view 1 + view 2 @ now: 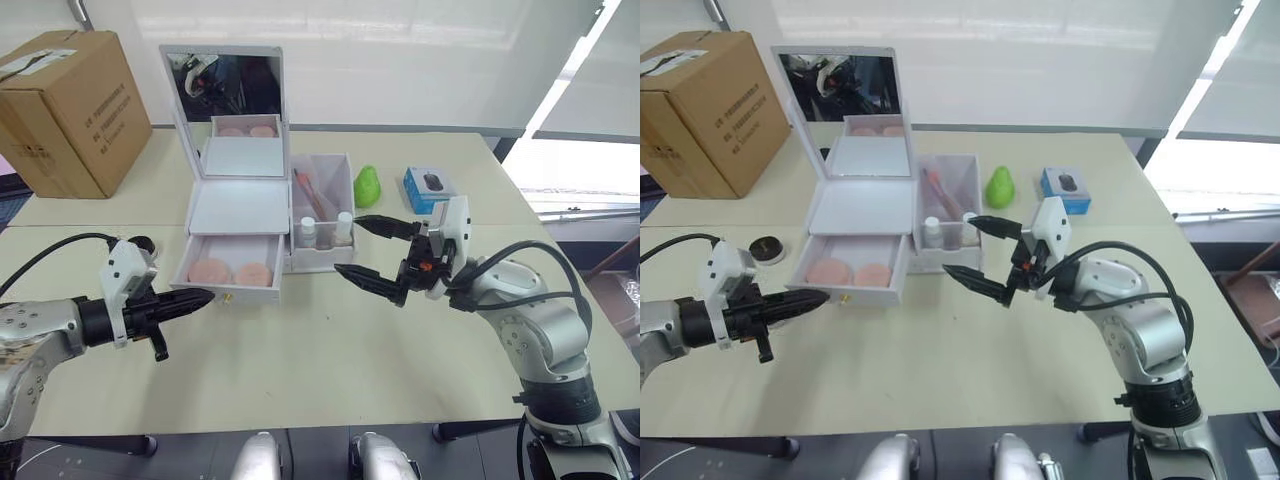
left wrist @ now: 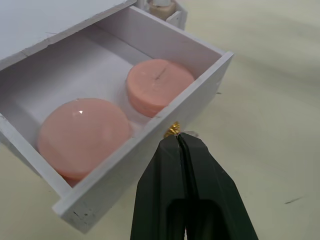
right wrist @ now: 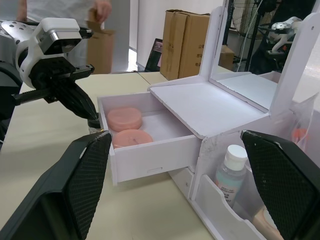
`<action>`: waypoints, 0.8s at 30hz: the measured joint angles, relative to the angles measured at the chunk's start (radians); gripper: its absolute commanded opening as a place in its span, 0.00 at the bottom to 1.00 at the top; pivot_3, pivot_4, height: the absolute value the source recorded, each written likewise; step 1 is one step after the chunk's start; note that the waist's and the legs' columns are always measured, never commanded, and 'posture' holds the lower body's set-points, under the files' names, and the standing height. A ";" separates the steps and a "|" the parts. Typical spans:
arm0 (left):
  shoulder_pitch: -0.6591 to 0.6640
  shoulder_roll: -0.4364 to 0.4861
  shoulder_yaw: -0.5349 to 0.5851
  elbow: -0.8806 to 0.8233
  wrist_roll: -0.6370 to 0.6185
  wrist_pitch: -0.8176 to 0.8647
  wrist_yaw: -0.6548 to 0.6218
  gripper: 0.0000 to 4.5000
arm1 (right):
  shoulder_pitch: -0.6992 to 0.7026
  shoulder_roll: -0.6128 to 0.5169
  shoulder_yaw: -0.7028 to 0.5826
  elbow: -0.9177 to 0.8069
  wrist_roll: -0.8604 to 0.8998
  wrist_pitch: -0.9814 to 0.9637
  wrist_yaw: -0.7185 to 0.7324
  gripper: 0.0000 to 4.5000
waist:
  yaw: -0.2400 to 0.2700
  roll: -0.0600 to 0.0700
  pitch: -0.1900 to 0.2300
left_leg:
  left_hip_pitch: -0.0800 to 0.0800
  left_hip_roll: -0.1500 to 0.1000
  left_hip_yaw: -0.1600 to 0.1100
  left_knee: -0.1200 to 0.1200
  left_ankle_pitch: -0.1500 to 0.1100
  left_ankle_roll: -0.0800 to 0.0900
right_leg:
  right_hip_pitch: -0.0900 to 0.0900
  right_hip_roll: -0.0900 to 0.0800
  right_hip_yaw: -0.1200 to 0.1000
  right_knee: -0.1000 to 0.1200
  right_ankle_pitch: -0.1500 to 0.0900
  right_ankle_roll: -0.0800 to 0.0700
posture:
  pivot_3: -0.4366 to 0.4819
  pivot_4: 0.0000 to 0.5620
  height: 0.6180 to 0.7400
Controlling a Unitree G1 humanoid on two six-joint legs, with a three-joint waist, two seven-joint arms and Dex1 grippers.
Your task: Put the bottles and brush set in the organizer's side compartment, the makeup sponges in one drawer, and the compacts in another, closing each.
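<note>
left tool (image 2: pixel 181 137) pinched together at the drawer's gold knob (image 2: pixel 173 129); right tool (image 1: pixel 372 253) spread apart near bottles (image 3: pixel 230 168).

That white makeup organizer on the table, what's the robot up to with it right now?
The organizer has one drawer pulled out with the two pink makeup sponges lying inside. The left gripper, fingers shut, sits at the drawer's gold knob, seemingly placed to push it closed. The right gripper hovers open in front of the side compartment, where the bottles and brush set already stand. One black compact lies on the table left of the organizer.
</note>
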 measured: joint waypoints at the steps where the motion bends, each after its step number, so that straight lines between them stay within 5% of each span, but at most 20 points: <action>1: -0.001 -0.002 -0.011 0.000 0.009 0.000 0.009 0.00 | 0.001 0.000 0.000 0.000 0.000 0.000 -0.001 1.00 | -0.001 0.000 0.000 | 0.000 0.000 0.000 0.000 0.000 0.000 | 0.000 0.000 0.000 0.000 0.000 0.000 | 0.48 0.27 0.85; 24: -0.316 -0.238 -0.295 0.229 0.283 -0.125 0.241 0.00 | 0.004 0.003 0.002 -0.013 -0.020 0.003 -0.043 1.00 | 0.006 -0.004 -0.003 | -0.002 -0.001 -0.001 0.001 0.000 0.000 | 0.002 0.000 0.000 0.000 0.004 0.007 | 0.48 0.27 0.85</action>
